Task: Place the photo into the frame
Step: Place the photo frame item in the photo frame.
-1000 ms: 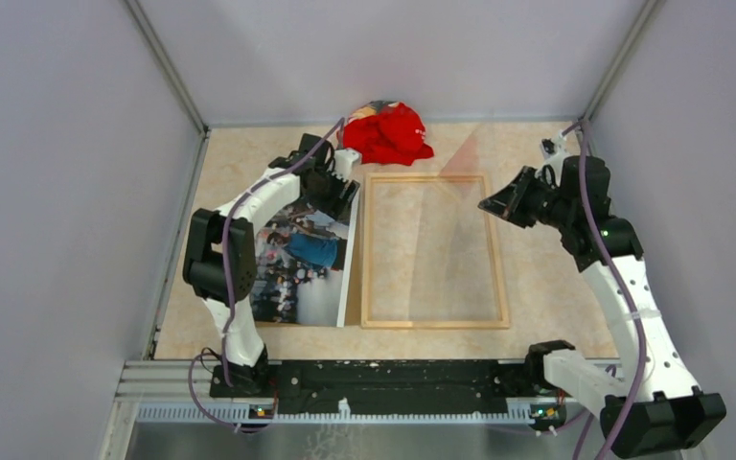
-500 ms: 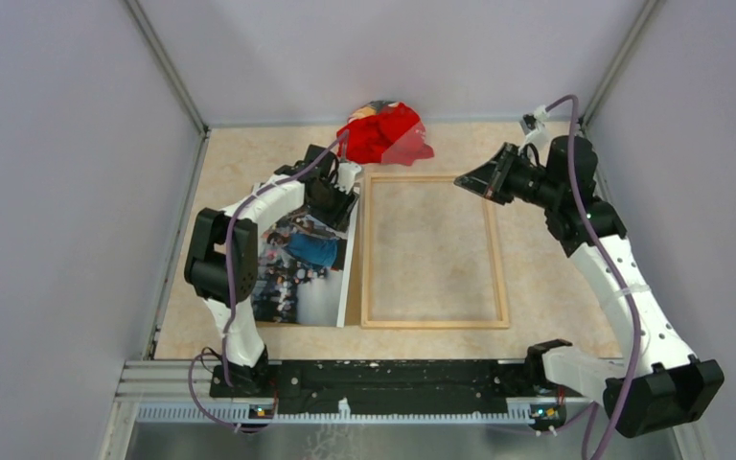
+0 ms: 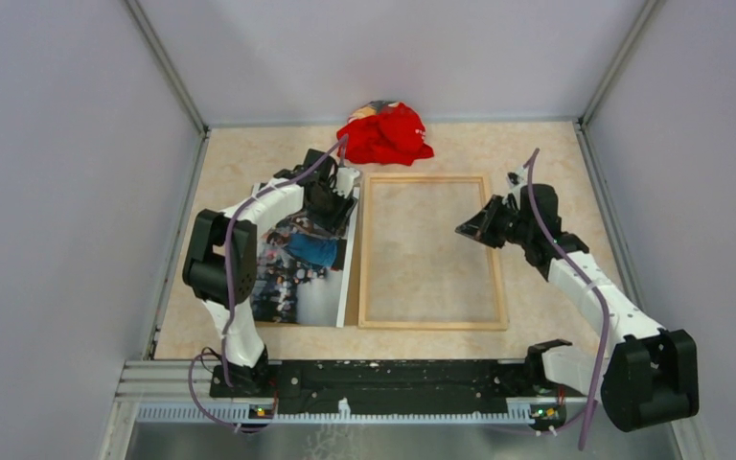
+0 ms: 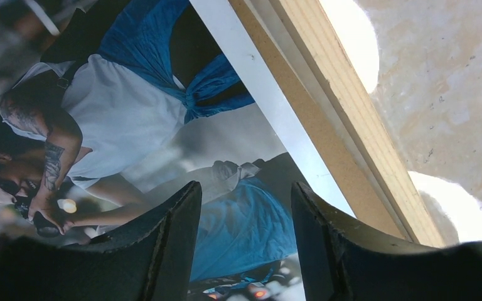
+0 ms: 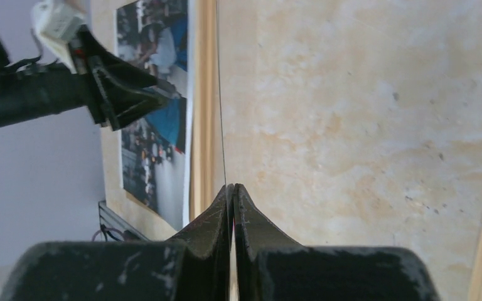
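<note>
On the tabletop the photo lies flat and face up just left of the frame, its long right edge running alongside the frame's left rail. The photo is outside the frame, and the marbled surface shows through the frame's opening. In the left wrist view a narrow strip of brown backing board shows between the photo's white border and the light-wood rail.

The left fingers are over the far end of the photo, close to its right edge. From the wrist they stand apart with nothing between them, and the print's blue and white tones fill the gap. Whether their tips touch the paper cannot be told.

The right fingers are well above the right part of the frame, near its right rail, and point left. They are pressed together on a thin clear sheet, seen edge-on from the wrist as a fine line running out from between them. From above the sheet can hardly be made out.

A crumpled red cloth sits at the far edge of the tabletop, just beyond the frame's far left corner.
</note>
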